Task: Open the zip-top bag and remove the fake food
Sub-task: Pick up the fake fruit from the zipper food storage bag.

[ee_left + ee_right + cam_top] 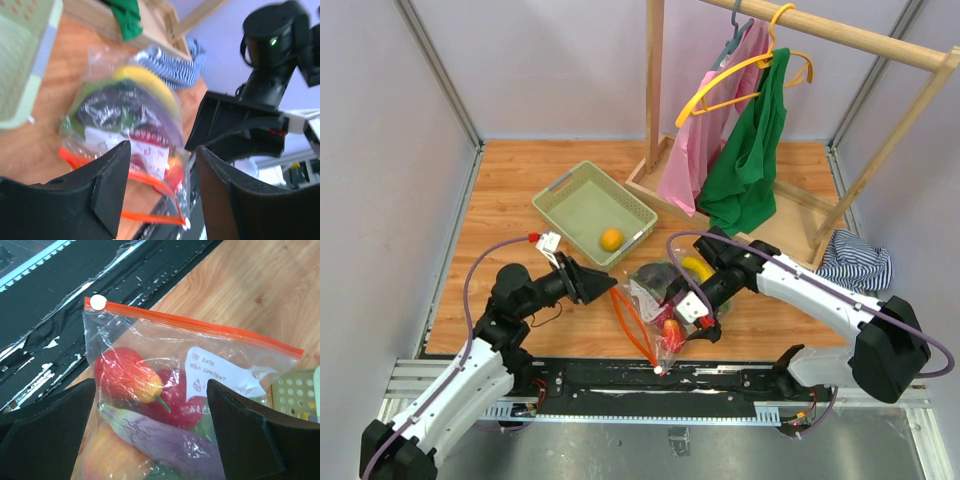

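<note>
Left tool (162, 147) and right tool (150, 385) both gape, released — you have the zip-top bag (655, 290) seemingly unzipped, one orange (611, 239) in the basket (558, 183); most fake food (125, 367) remains bagged.

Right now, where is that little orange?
In the top view the orange lies inside the green basket, in its corner nearest the bag, just behind and left of that bag.

Bright, even light; glare on the zip-top bag (186, 390); left-wrist view blurred, perhaps by motion.
</note>
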Robot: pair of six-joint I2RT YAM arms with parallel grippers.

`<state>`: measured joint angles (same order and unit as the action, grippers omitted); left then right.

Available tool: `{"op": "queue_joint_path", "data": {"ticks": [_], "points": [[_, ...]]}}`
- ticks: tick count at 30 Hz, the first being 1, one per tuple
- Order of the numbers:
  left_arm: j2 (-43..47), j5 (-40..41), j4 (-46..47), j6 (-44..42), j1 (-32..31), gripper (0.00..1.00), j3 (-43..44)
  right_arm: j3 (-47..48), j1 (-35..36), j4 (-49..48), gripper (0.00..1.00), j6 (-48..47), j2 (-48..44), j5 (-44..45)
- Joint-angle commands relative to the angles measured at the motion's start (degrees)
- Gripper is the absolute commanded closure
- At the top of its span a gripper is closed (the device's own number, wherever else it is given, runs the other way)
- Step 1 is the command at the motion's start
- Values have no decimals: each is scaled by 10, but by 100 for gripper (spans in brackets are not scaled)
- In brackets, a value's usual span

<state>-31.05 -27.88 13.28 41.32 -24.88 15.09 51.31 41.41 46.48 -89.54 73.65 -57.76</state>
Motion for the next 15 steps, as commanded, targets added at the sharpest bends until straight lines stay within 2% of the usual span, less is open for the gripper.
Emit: {"op": "queue_joint_path", "data": {"ticks": [1, 8, 11, 15], "points": [[8, -24, -69, 37, -44, 45, -19, -18, 35, 10, 8, -34, -12, 15], [-2, 68, -118, 71, -169, 65, -25, -35, 73, -21, 13, -29, -1, 76], [-17, 104, -162, 74, -204, 69, -12, -42, 80, -36, 16, -22, -2, 93], [-40, 120, -163, 77, -230, 70, -16, -47, 82, -48, 18, -18, -3, 105]]}}
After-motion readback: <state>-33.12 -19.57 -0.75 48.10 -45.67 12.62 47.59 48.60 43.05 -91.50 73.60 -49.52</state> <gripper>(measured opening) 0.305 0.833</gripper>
